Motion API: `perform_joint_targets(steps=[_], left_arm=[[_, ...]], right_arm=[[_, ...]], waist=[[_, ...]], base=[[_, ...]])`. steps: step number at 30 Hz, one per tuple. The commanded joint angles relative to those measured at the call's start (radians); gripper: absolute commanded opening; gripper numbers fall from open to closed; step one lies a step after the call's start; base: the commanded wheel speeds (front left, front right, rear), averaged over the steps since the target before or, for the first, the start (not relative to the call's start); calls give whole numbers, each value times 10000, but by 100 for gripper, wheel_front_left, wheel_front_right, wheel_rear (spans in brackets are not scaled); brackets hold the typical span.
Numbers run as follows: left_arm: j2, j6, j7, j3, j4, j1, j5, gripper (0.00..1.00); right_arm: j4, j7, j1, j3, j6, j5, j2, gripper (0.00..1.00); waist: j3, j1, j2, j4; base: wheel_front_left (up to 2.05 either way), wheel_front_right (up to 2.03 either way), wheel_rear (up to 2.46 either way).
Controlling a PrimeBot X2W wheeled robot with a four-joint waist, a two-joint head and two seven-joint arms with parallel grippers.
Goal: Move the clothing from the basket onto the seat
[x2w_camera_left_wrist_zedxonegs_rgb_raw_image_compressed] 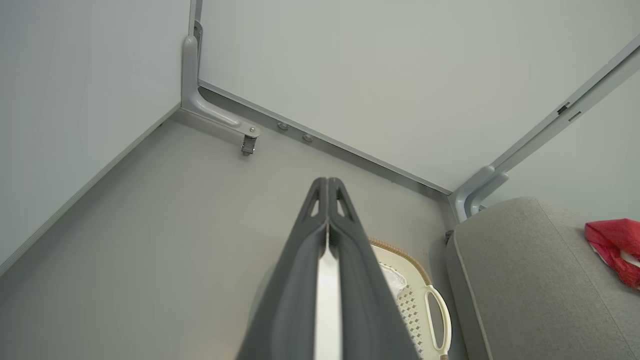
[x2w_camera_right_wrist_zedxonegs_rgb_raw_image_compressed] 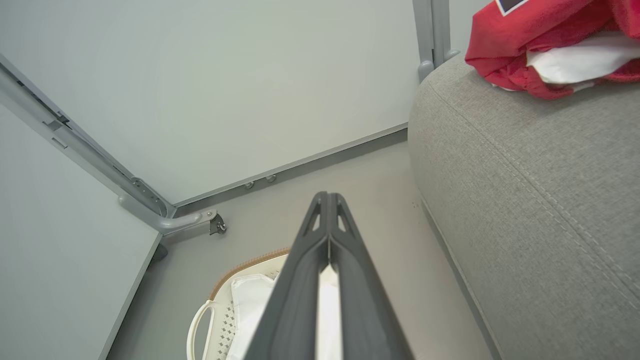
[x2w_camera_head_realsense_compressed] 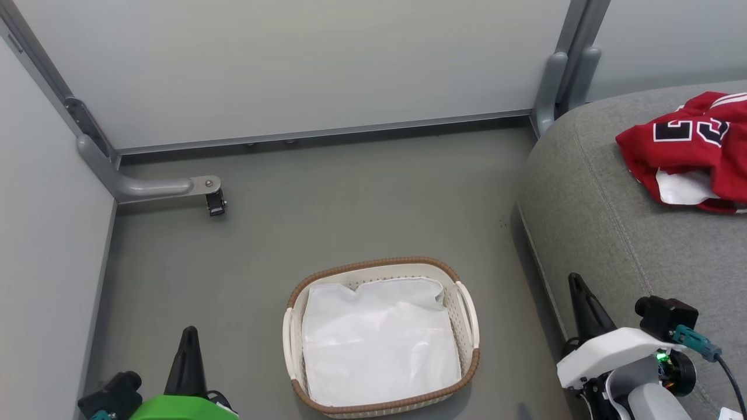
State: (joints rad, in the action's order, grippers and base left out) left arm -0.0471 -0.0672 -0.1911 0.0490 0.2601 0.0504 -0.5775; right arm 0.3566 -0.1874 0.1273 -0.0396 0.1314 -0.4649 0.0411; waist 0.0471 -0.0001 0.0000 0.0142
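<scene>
Beyond the right tool [x2w_camera_head_realsense_compressed: 576, 283], the crumpled red fabric jersey [x2w_camera_head_realsense_compressed: 694, 146] is showing black white-edged numbers. Left of that dark tool, the oval off-white perforated plastic basket [x2w_camera_head_realsense_compressed: 379, 262] is showing a brown woven rim and a white liner [x2w_camera_head_realsense_compressed: 379, 344].

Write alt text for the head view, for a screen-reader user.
Red clothing lies bunched on the grey seat at upper right, while the basket on the floor at centre holds just its white liner sheet. The left gripper at lower left and right gripper at lower right are shut, holding nothing.
</scene>
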Motion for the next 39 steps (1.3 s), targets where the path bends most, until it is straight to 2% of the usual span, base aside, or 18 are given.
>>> perform_joint_targets(steps=[1, 17, 39], left_arm=[[-62, -72, 89, -96, -146, -358, -425, 0], [-88, -202, 713, -406, -163, -645, -2631, 0], [-107, -346, 1446, -775, -175, -980, -5129, 0]], right_arm=[[-223, 105, 66, 91, -2, -448, 38, 0], [-434, 746, 9, 413, -4, -2869, 56, 0], [-672, 1475, -61, 781, -6, -5620, 77, 0]], waist=[[-6, 1, 0, -2], [-70, 1, 0, -22], [-158, 1, 0, -51]], base=[[0, 0, 0], [0, 0, 0], [0, 0, 0]])
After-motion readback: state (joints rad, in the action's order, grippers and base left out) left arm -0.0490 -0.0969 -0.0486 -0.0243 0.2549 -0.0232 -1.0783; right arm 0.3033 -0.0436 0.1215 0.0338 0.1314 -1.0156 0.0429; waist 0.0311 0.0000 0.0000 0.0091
